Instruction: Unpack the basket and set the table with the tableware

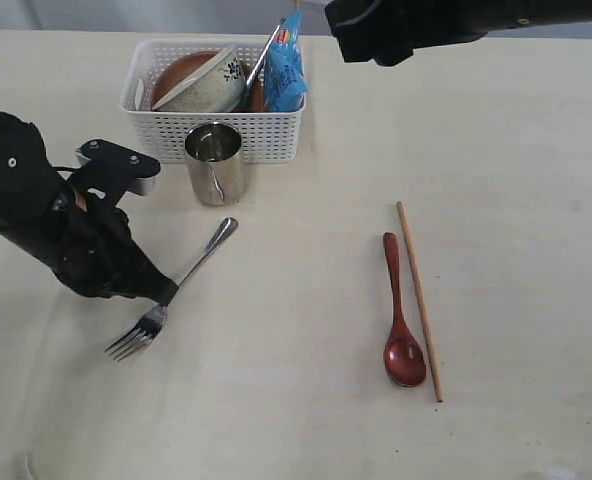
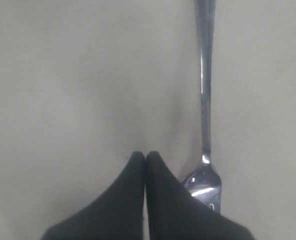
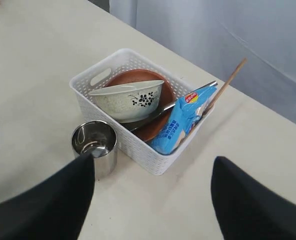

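Observation:
On the pale table point(image 1: 296, 430) a steel fork point(image 1: 172, 288) lies at the left. My left gripper point(image 1: 166, 292) is low beside its neck. In the left wrist view this gripper point(image 2: 145, 156) is shut with nothing between its fingers, and the fork point(image 2: 206, 100) lies beside one finger, which covers part of its head. The white basket point(image 1: 216, 128) at the back holds a cream bowl point(image 1: 201, 88), a reddish-brown plate point(image 3: 138, 79), a knife point(image 3: 208, 86) and a chopstick point(image 3: 228, 82). A steel cup point(image 1: 216, 162) stands in front of it. A red spoon point(image 1: 399, 325) and a chopstick point(image 1: 418, 300) lie at the right. My right gripper point(image 3: 153, 157) hangs open above the table near the basket.
A blue chip bag point(image 1: 286, 68) stands in the basket's right end. The right arm point(image 1: 426, 25) reaches in along the back edge, above the table. A grey backdrop rises behind the table's far edge.

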Action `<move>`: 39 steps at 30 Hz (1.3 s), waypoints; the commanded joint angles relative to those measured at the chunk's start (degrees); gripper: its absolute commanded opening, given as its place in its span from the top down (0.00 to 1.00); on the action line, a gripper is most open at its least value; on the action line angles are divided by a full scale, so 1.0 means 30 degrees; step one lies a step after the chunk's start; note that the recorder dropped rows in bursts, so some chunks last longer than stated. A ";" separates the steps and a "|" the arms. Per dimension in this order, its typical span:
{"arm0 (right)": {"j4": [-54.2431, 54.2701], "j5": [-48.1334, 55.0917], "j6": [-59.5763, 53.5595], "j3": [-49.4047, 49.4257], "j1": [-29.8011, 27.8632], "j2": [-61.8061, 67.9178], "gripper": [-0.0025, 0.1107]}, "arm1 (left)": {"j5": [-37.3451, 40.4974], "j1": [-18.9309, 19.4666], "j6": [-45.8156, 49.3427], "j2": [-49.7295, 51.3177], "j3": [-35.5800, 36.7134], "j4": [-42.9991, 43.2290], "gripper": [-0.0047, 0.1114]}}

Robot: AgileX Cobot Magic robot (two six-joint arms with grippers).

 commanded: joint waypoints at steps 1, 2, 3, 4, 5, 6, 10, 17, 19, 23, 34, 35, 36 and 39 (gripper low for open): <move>0.0142 0.0055 0.0114 -0.0006 -0.0119 -0.0152 0.42 | -0.0282 -0.0138 -0.0186 -0.0060 0.0089 0.0010 0.96; 0.0142 0.0055 0.0114 -0.0006 -0.0119 -0.0152 0.42 | -0.0282 -0.0138 -0.0186 -0.0060 0.0089 -0.0102 0.96; 0.0142 0.0055 0.0114 -0.0006 -0.0119 -0.0152 0.42 | -0.0282 -0.0138 -0.0186 -0.0060 0.0089 -0.0132 0.96; 0.0142 0.0055 0.0114 -0.0006 -0.0119 -0.0152 0.42 | -0.0282 -0.0138 -0.0186 -0.0060 0.0089 -0.0132 0.96; 0.0142 0.0055 0.0114 -0.0006 -0.0119 -0.0152 0.42 | -0.0414 -0.0138 -0.0186 -0.0060 0.0089 -0.0126 0.96; 0.0142 0.0055 0.0114 -0.0006 -0.0119 -0.0152 0.42 | -0.0457 -0.0138 -0.0186 -0.0060 0.0089 -0.0126 0.96; 0.0246 0.0051 0.0114 -0.0006 -0.0119 -0.0152 0.42 | -0.0975 -0.0138 -0.0428 -0.0060 0.0089 -0.0138 0.96; 0.0246 0.0051 0.0114 -0.0006 -0.0119 -0.0152 0.42 | -0.1272 -0.0669 -0.0469 0.0805 0.0089 -0.0425 0.96; 0.0246 0.0051 0.0114 -0.0006 -0.0119 -0.0152 0.42 | -0.1537 -0.1107 -0.0469 0.1277 0.0089 -0.0425 0.96; 0.0246 0.0016 0.0114 -0.0006 -0.0119 -0.0152 0.42 | -0.1401 -0.1312 -0.0820 0.1572 0.0089 -0.0425 0.96; 0.0246 -0.0021 0.0114 -0.0006 -0.0119 -0.0152 0.42 | 0.0134 -0.2479 -0.1099 0.1572 0.0134 -0.1155 0.96; 0.0246 -0.0021 0.0114 -0.0006 -0.0119 -0.0152 0.42 | 0.0042 -0.2779 -0.1242 0.1572 0.0134 -0.1155 0.96; 0.0246 -0.0021 0.0114 -0.0006 -0.0119 -0.0152 0.42 | -0.0033 -0.3120 -0.1455 0.1572 0.0134 -0.1155 0.96; 0.0246 -0.0021 0.0114 -0.0006 -0.0119 -0.0152 0.42 | -0.0078 -0.3906 -0.2133 0.1572 0.0134 -0.1155 0.96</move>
